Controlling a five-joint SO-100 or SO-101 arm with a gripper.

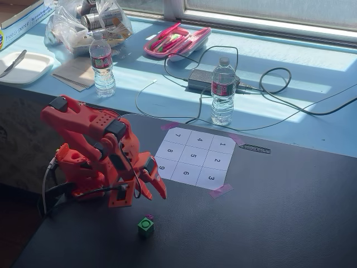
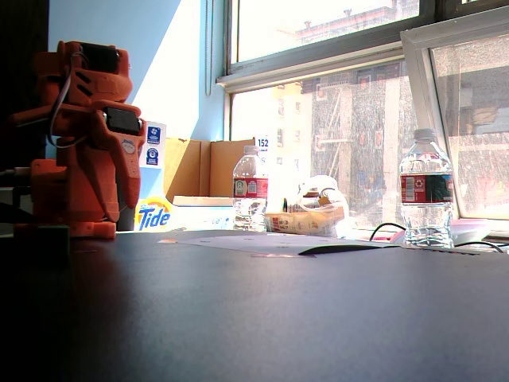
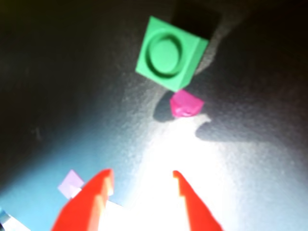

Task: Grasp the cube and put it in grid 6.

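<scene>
**Still loose: green cube on the dark table, pincer parted and empty**

Down at the lower middle of a fixed view sits the cube [image 1: 145,225], small and green, with a ring mark on its top face. The wrist view shows it large in the upper middle of the frame [image 3: 169,53]: sharp edges, a circular groove pressed into the face, and a dark shadow behind it. A tiny magenta scrap [image 3: 186,104] lies just beside it on the table [image 1: 268,212].

The red pincer [image 1: 158,192] hangs up and to the right of the cube, apart from it. In the wrist view its two tips enter from the bottom edge [image 3: 143,180], narrowly spread with nothing between them.

Grid 6 [image 1: 186,172] lies in the bottom row of the white nine-cell sheet [image 1: 195,157], between cells 9 and 3, well apart from the cube.
</scene>
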